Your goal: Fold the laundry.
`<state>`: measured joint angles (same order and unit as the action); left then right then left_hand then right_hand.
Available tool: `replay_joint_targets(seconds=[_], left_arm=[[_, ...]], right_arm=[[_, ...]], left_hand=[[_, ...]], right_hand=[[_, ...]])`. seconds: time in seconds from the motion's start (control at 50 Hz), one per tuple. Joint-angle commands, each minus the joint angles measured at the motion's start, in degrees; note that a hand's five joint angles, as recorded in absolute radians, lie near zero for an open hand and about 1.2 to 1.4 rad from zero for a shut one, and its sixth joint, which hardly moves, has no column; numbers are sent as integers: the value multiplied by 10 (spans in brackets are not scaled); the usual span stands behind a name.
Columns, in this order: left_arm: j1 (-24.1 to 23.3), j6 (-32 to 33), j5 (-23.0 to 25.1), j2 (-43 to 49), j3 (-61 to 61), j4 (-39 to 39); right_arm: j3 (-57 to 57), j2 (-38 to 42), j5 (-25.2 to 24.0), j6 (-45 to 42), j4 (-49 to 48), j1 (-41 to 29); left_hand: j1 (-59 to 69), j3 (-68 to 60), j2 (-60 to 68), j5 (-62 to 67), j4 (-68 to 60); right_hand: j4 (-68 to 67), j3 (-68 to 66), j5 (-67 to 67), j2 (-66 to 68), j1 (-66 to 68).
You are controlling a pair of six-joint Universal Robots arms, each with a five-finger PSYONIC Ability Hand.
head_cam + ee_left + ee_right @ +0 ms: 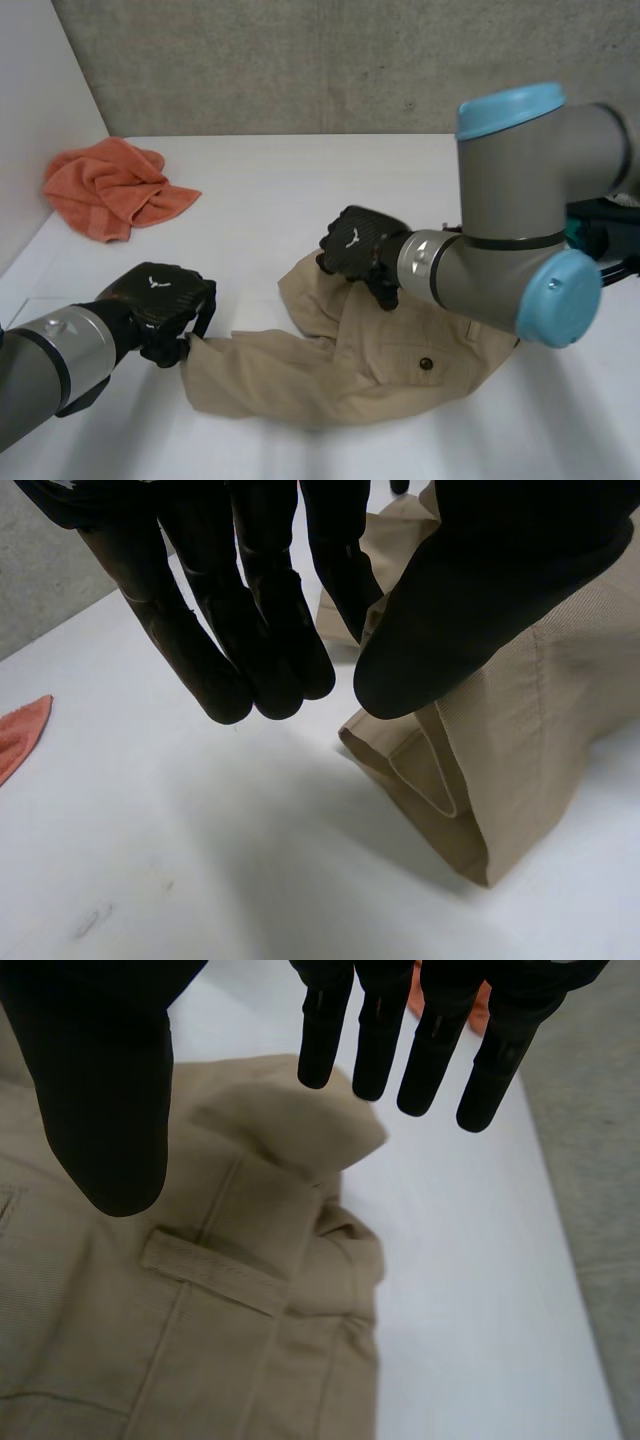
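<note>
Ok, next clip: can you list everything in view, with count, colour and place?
beige cloth garment: one, beige, rumpled on the near middle of the table, buttoned pocket facing up
orange crumpled towel: one, orange, at the table's far left
white table: one, white, under both cloths
grey concrete wall: one, grey, behind the table
left arm, right arm: two, grey, coming in from the near left and right
left hand: one, black, at the garment's left end, fingers and thumb pinching its edge
right hand: one, black, over the garment's far edge, fingers straight
</note>
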<state>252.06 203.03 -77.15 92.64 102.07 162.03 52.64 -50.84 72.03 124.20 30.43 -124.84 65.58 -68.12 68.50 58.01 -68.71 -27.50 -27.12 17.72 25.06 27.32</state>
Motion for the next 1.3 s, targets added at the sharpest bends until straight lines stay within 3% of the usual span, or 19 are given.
replay_joint_targets(seconds=[0.02,0.18,0.28,0.44,0.54,0.62,0.74,0.9,1.08,1.3], left_arm=[[-2,3,-4,-6,1,2],[1,10,-12,31,-6,16],[2,29,-20,87,-27,54],[-10,54,-51,185,-183,82],[-24,28,-87,201,-395,97],[-25,-22,-134,202,-539,157],[-16,-108,-204,186,-630,246],[-17,-136,-172,171,-566,261],[-10,-135,-156,190,-346,263],[-24,-57,-96,264,-168,267]], right_arm=[[-27,56,0,-9,14,-2],[-28,72,14,-34,12,2],[-30,74,21,-49,11,8],[-109,72,71,-41,-47,31],[-241,70,143,9,-173,47],[-325,52,184,63,-304,58],[-340,15,195,132,-463,73],[-229,-6,141,162,-470,79],[-23,-1,80,222,-482,100],[200,8,66,193,-471,117]], left_hand=[[144,-119,115,120,-113],[144,-119,115,120,-113],[144,-119,115,120,-113],[144,-119,115,120,-113],[144,-119,115,120,-113],[144,-119,115,120,-113],[144,-119,115,120,-113],[144,-119,115,120,-113],[144,-119,115,120,-113],[144,-119,115,120,-113]], right_hand=[[-71,-74,68,95,72],[-212,-215,209,236,213],[-525,-529,523,549,527],[-525,-529,523,549,527],[-525,-529,523,549,527],[-525,-529,523,549,527],[-525,-529,523,549,527],[-525,-529,523,549,527],[-525,-529,523,549,527],[-525,-529,523,549,527]])
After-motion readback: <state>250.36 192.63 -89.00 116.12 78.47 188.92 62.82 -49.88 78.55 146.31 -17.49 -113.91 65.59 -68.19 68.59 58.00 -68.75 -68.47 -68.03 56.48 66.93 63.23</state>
